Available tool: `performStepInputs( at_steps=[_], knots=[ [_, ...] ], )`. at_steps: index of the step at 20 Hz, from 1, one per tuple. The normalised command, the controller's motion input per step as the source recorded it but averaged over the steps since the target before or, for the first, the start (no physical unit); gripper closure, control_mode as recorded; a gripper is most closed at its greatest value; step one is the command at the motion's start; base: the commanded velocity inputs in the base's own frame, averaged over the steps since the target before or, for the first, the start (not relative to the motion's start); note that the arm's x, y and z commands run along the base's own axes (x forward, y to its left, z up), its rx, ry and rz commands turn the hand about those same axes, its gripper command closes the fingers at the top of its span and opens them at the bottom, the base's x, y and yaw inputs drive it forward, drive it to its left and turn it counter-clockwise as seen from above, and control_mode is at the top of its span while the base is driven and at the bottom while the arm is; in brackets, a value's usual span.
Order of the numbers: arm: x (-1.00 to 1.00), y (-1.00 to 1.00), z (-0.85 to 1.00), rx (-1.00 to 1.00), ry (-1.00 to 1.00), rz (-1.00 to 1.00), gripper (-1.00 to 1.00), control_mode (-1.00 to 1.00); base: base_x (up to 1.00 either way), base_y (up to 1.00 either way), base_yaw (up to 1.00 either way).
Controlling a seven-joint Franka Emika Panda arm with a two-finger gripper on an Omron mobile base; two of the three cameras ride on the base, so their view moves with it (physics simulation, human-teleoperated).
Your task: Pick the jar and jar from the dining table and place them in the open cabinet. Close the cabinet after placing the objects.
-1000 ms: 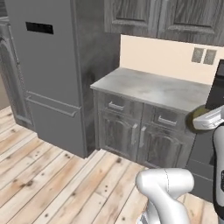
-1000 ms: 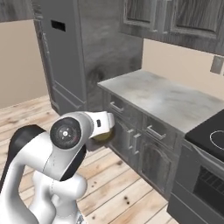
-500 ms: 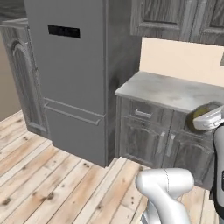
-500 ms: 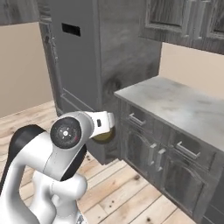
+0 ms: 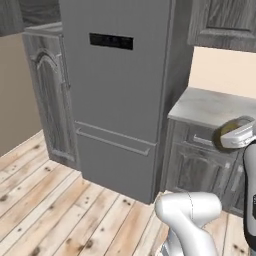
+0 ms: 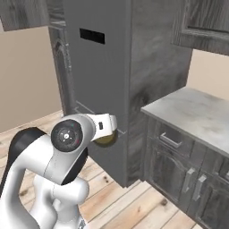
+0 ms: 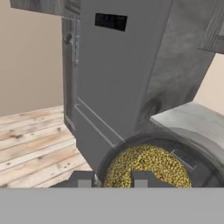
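My gripper is shut on the glass jar with olive-yellow filling, whose round top sits right in front of the dark fingertips. The same jar hangs at the end of my white hand, in front of the fridge, and appears at the right edge of the left base view as the jar. A tall dark grey cabinet with an arched door panel stands left of the fridge; I cannot tell whether it is open. The reddish-brown jar and the dining table are out of view.
A tall grey fridge stands straight ahead. To its right is a marble-topped counter over dark drawers, with wall cabinets above. Bare wooden floor lies to the left.
The whole scene has slid right in both base views, so the base has turned left; the fridge now stands in the middle and looks nearer. The jar stays in my gripper.
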Motion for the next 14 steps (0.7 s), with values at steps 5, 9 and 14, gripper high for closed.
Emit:
performStepInputs(
  at_steps=[5,9,14],
  knots=[
    [0.00,0.00,0.00,0.00,0.00,0.00,1.00,1.00,0.41,0.89,-0.07],
    [0.00,0.00,0.00,0.00,0.00,0.00,1.00,1.00,0.40,0.89,-0.08],
    [0.00,0.00,0.00,0.00,0.00,0.00,1.00,1.00,0.39,0.88,-0.11]
  ],
)
